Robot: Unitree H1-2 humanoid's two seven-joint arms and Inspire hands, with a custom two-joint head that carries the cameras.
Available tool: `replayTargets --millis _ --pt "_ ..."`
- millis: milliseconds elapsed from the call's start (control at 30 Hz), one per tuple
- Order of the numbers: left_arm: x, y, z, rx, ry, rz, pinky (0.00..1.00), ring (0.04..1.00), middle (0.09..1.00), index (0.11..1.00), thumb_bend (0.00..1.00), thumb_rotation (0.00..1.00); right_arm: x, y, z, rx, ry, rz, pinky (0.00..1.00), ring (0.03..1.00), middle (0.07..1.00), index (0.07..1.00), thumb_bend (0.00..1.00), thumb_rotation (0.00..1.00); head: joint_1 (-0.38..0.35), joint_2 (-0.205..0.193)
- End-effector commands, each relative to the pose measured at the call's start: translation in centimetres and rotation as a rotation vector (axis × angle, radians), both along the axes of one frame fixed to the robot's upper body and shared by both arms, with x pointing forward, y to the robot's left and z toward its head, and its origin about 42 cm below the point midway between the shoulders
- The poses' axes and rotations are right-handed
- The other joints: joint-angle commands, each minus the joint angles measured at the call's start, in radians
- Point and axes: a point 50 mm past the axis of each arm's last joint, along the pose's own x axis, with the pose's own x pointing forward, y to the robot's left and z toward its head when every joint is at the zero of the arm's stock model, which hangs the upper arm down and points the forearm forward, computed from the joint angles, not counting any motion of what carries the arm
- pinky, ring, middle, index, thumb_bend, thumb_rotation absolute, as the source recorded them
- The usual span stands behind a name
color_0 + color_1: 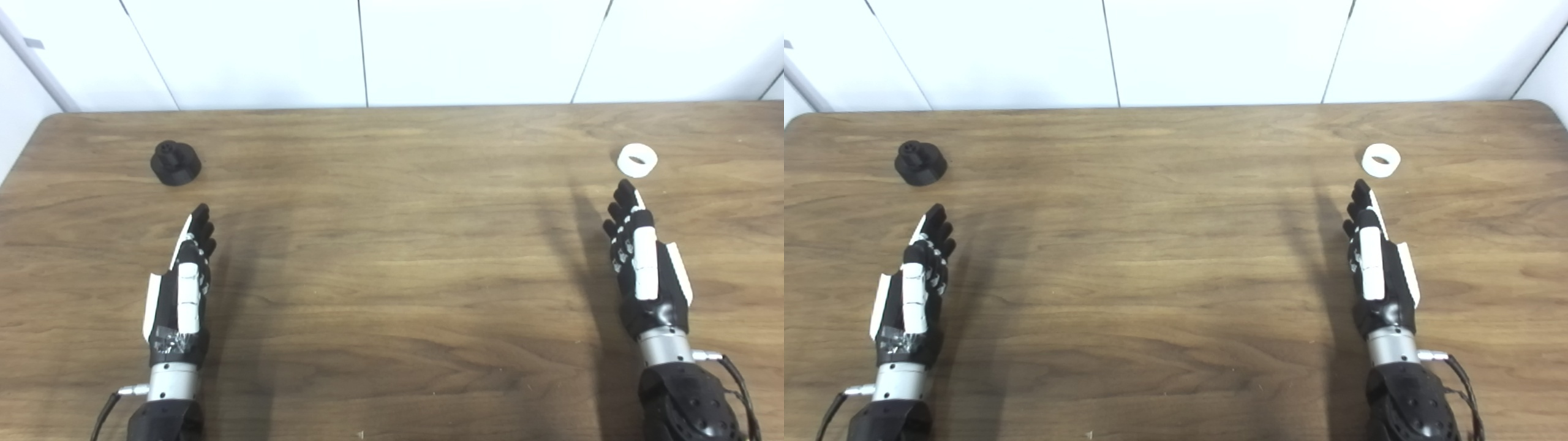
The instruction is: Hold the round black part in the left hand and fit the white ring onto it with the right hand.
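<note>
The round black part (176, 162) stands on the wooden table (392, 257) at the far left, a knob sticking up from its wider base. My left hand (184, 285) hovers a short way in front of it, edge-on, fingers stretched out straight and holding nothing. At the far right lies the white ring (637, 160), flat on the table. My right hand (640, 263) is just in front of the ring, its fingertips a small gap short of it, also stretched out and empty.
A white panelled wall (392, 49) runs along the table's far edge. The table's rounded far corners show at the left (55, 119) and, in the right eye view, at the right (1546, 107).
</note>
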Motion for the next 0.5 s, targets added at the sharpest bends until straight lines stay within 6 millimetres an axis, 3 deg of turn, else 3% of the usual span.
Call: replayTargets --millis 0,467 --pt "0.26 -0.25 0.28 -0.011 -0.033 -0.004 1.00 1.000 1.000 0.975 0.59 0.98 0.15 0.03 1.27 -0.014 -0.074 0.009 1.00 1.000 1.000 0.982 0.58 1.00 0.001 0.001" --pt "0.16 -0.13 0.21 -0.003 -0.025 -0.007 1.00 1.000 1.000 0.979 0.58 0.99 0.09 0.19 1.26 -0.025 -0.060 0.002 1.00 1.000 0.999 0.980 0.54 1.00 -0.008 -0.007"
